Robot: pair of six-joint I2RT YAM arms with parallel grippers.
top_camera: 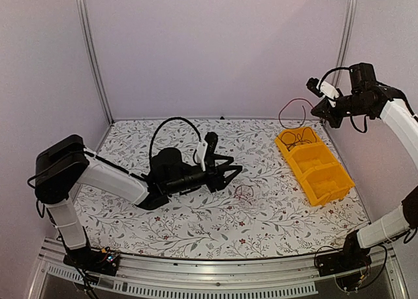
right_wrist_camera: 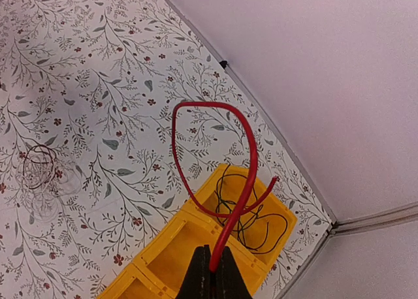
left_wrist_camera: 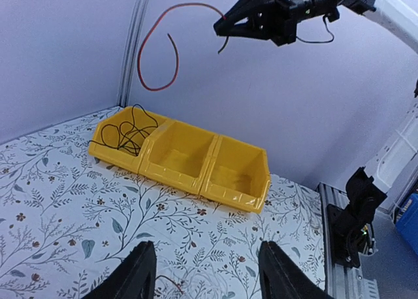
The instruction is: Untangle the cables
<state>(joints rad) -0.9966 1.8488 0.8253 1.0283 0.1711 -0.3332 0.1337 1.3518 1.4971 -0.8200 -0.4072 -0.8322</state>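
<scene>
Cables are lying apart: a red cable [right_wrist_camera: 253,157] is dangling over the yellow bin [left_wrist_camera: 176,175] from the right gripper [right_wrist_camera: 210,273], whose jaws are pinching it tight. A black cable [left_wrist_camera: 130,126] is sitting in the bin's far end compartment. A dark coil [top_camera: 244,193] is resting on the surface [top_camera: 163,227] just beside the left gripper [left_wrist_camera: 208,269], whose jaws are partly open and gripping nothing.

The table [top_camera: 196,230] is white with a pattern of grey-green leaves and small red flowers. The bin [top_camera: 333,193] at the far right is bright yellow, with a black cable [top_camera: 299,138] in its far compartment and a red cable [right_wrist_camera: 252,155] above it. The walls [top_camera: 215,51] are pale lilac.
</scene>
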